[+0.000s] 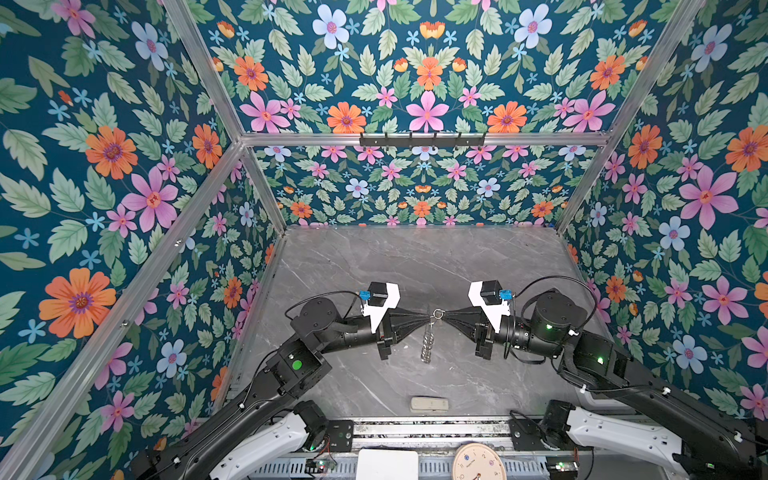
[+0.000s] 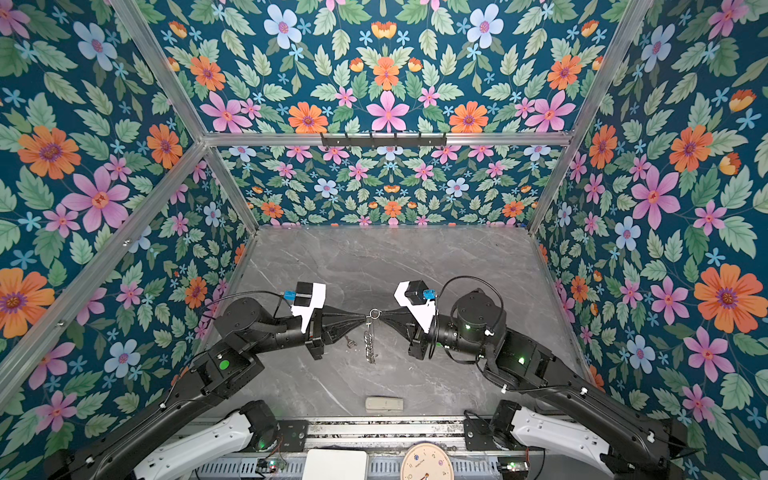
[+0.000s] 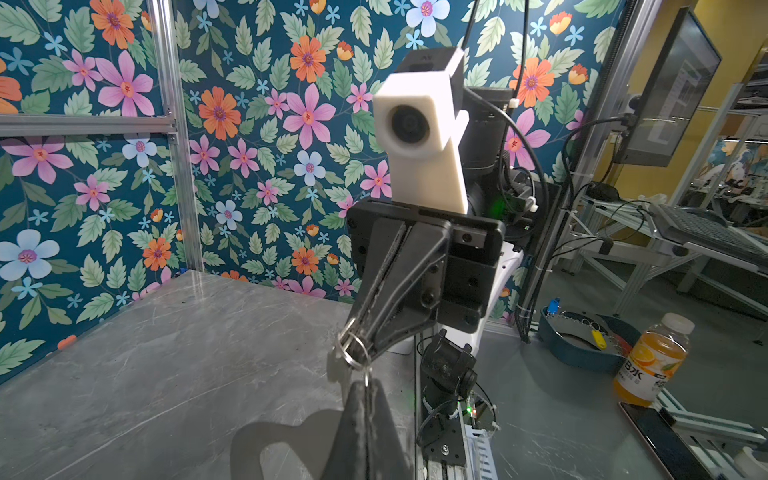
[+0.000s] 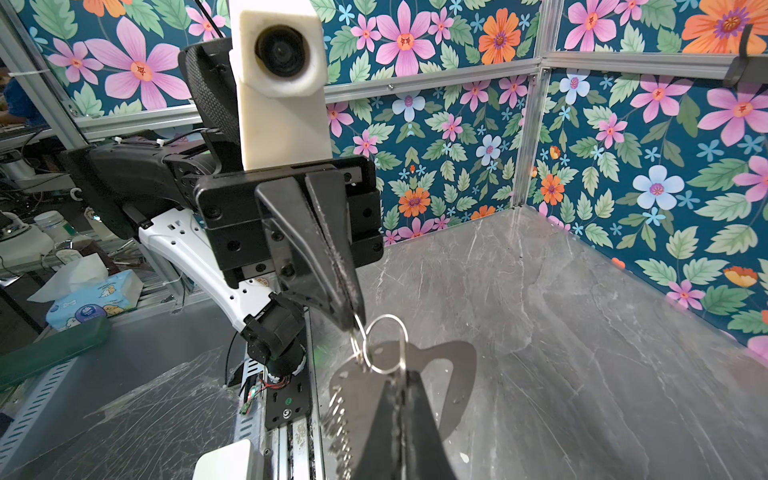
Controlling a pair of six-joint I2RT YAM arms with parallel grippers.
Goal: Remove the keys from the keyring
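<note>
While both top views show the left gripper [image 1: 428,320] and right gripper [image 1: 445,314] clamped tip-to-tip on the keyring [image 1: 438,312], raised over the marble tabletop [image 1: 415,257], its chain [image 1: 427,347] dangles. Left wrist view: the ring wire looks stiff, thin and slippery; pinch the coil. Right wrist view: a light key [image 4: 351,384] hangs beside the tips, with open tabletop beyond.

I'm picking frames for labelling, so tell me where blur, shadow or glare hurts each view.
Both top views: even light, keyring sharp; left wrist view: the near left gripper is blurred; right wrist view: the chain is soft, a shadow darkens the table.
</note>
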